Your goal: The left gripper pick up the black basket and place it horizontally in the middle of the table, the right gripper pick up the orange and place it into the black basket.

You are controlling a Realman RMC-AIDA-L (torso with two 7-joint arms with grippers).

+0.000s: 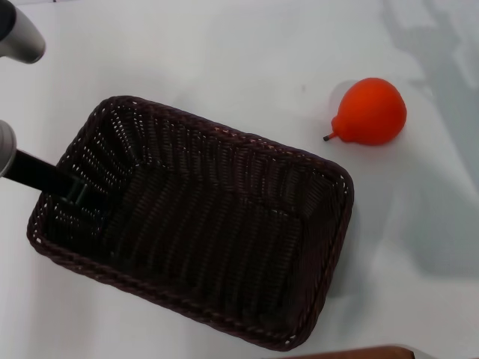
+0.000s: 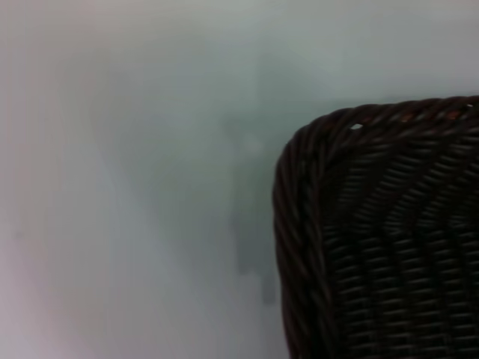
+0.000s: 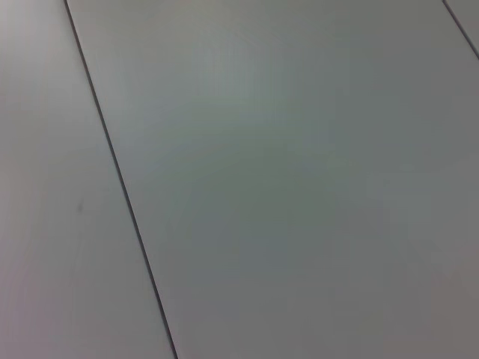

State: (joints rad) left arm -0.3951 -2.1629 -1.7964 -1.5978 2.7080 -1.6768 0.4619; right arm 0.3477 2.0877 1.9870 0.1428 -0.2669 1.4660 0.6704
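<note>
Basket placement is the step in hand: the left tool [image 1: 63, 183] reaches over the short rim of the black basket [image 1: 194, 217], grip state unreadable. Squaring it on the table [image 1: 187, 52] needs slow rotation. One basket, one orange [image 1: 372, 111] beside it. Right tool unseen.

a flat, glossy black bar-like finger of the left gripper [image 1: 45, 176] extends from rounded silver-grey arm housings [image 1: 19, 36].

Right wrist view: flat pale grey panels [image 3: 284, 187], one thin dark seam [image 3: 120, 179] running diagonally across, second seam [image 3: 460, 26] clipping a corner.
</note>
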